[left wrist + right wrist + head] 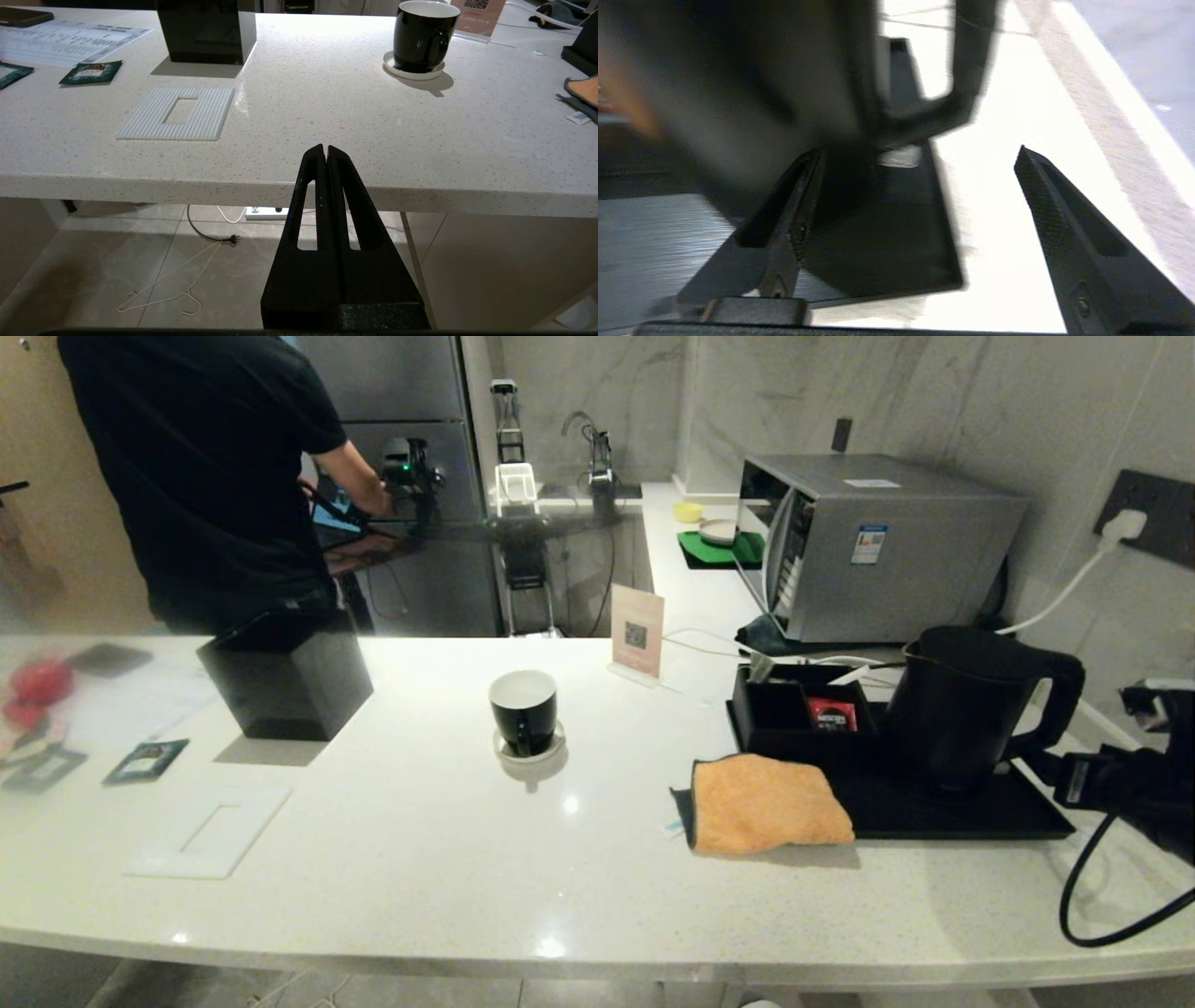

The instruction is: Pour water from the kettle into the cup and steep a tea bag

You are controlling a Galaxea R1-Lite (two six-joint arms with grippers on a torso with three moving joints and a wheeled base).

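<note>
With its fingers spread wide and empty beside the kettle (966, 705) on the black tray (971, 812), the right gripper (920, 172) risks knocking the handle rather than straddling it, while the left gripper (326, 150) hangs pressed together higher than the counter top.

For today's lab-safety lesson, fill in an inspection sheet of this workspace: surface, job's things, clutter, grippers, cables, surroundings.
Surface: pale speckled counter.
Job's things: kettle upright on black tray; cup on saucer, apart from kettle.
Clutter: orange cloth, black box, tea packet, QR sign.
Grippers: left gripper shut, higher than counter top; right gripper open near kettle handle.
Cables: black cable at right edge.
Surroundings: microwave; person behind counter.
</note>
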